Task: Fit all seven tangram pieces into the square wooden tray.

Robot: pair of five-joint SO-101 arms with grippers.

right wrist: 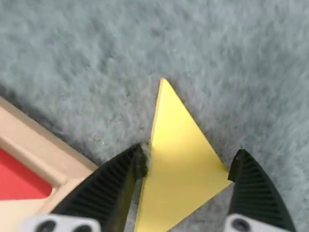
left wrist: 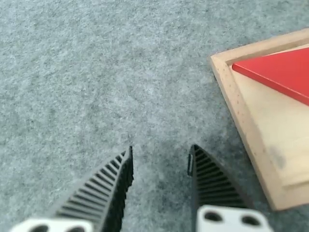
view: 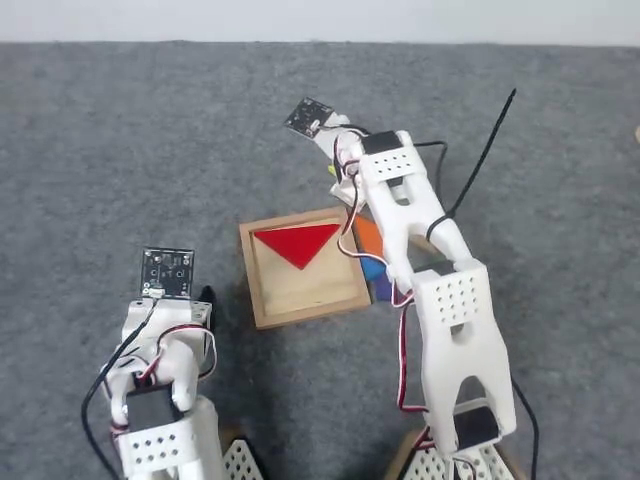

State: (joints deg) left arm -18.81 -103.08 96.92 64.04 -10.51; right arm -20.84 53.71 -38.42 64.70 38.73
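The square wooden tray point(view: 262, 300) lies mid-table with a red triangle point(view: 297, 243) in its far part. Just beyond the tray's far right corner, my right gripper point(view: 336, 176) is down at the mat. In the right wrist view it point(right wrist: 189, 162) stands open astride a flat yellow triangle point(right wrist: 179, 164); one fingertip point(right wrist: 136, 162) touches the triangle's edge, the other sits just off its corner. The tray rim point(right wrist: 46, 152) and red triangle point(right wrist: 19, 183) are beside it. My left gripper point(left wrist: 159, 159) is open over bare mat, near the tray's left side point(left wrist: 241, 116), holding nothing.
Orange point(view: 367, 238) and blue point(view: 372, 270) pieces lie on the mat at the tray's right side, partly under the right arm. The grey mat is free to the left of the tray and along the far side.
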